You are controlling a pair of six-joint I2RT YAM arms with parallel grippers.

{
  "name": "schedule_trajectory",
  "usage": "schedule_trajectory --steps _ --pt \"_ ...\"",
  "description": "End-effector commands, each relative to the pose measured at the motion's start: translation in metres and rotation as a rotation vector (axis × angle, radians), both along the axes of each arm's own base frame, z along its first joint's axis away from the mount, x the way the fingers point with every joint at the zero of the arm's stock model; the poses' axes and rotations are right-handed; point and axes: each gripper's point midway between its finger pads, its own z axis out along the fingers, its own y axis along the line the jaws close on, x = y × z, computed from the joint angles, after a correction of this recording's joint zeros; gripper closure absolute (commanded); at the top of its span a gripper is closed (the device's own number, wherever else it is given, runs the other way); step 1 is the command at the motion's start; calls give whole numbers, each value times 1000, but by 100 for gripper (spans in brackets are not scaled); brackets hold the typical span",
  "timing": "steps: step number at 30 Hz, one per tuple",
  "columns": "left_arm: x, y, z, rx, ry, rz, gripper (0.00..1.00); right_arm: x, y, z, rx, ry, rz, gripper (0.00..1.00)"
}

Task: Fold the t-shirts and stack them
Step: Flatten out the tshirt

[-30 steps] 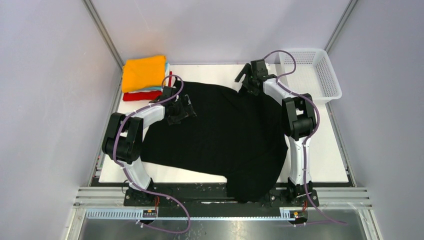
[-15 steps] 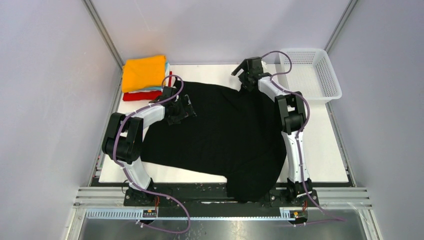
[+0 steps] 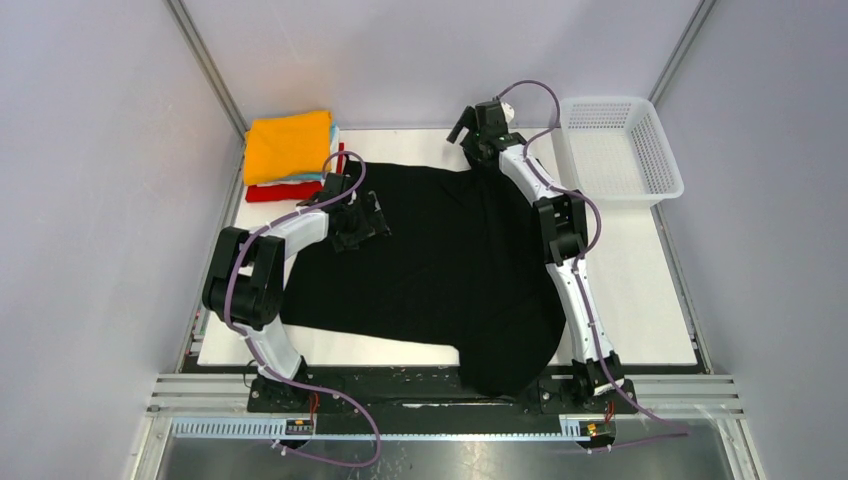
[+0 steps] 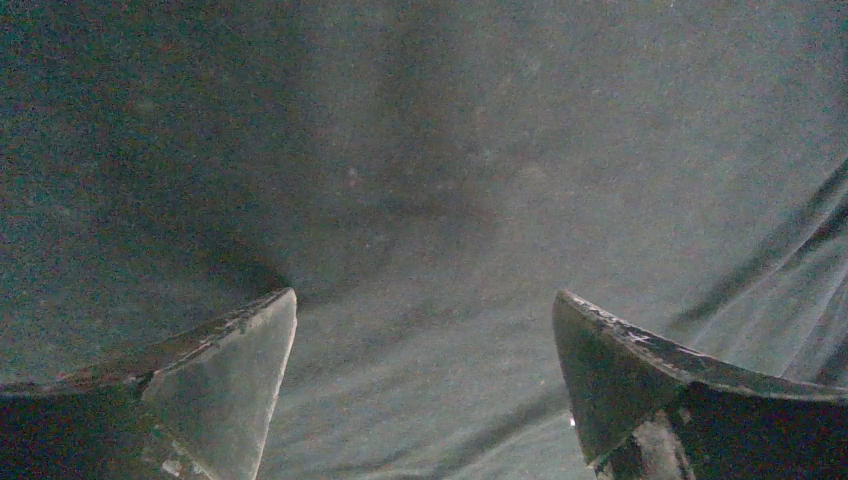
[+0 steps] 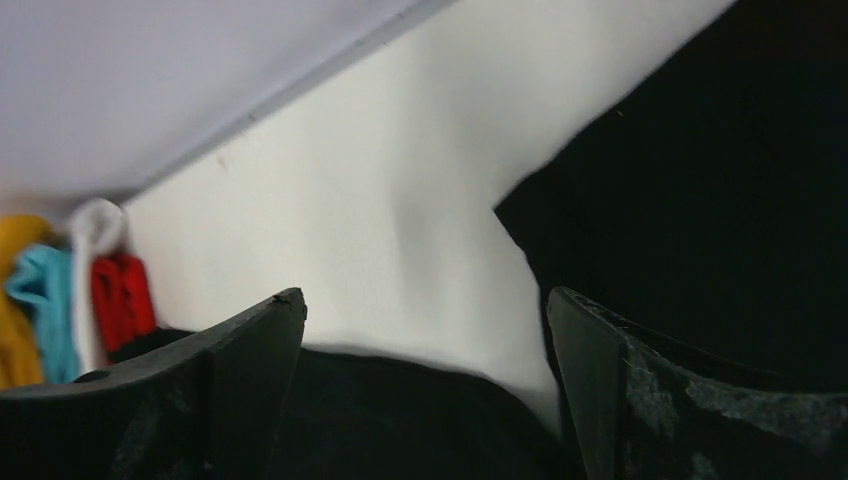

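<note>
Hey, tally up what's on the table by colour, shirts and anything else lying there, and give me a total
Black t-shirt, spread out: 1
Orange t-shirt, folded, top of the stack: 1
Light blue t-shirt, only its edge showing in the stack: 1
White t-shirt, only its edge showing in the stack: 1
Red t-shirt, bottom of the stack: 1
White mesh basket: 1
Total: 6

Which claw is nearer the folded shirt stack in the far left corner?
Left. The left claw sits open over the black t-shirt, just right of the stack; the right claw, also open, is at the shirt's far edge, farther right.
</note>
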Motion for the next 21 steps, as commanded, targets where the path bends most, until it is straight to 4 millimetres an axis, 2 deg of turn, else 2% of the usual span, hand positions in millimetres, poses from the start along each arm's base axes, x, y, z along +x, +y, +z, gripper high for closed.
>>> schedule_trajectory --steps 1,2,3,5,8,9,12,16,19,21 --pt "5 2 24 12 -76 1 1 -21 -17 75 -143 -77 72 0" --pt "5 4 26 18 -82 4 1 -30 -17 84 -153 -81 103 1" --pt "4 5 27 22 -86 8 1 -44 -20 78 -177 -50 134 0" --pt "5 7 30 24 -95 15 1 -74 -29 82 -215 -9 176 1" --pt "3 7 33 7 -107 23 1 -129 -48 80 -248 31 207 1" --pt "2 8 33 4 -111 27 1 -152 -55 86 -246 22 206 1" --pt "-6 10 31 -18 -110 44 1 -214 -74 65 -236 70 200 1" --pt "-14 10 29 -50 -106 61 1 -289 -80 30 -159 172 243 1" --pt "-21 9 24 -68 -101 69 1 -327 -82 6 -112 226 260 0" --pt "-24 9 18 -77 -93 77 1 -341 -86 -7 -115 253 265 1"
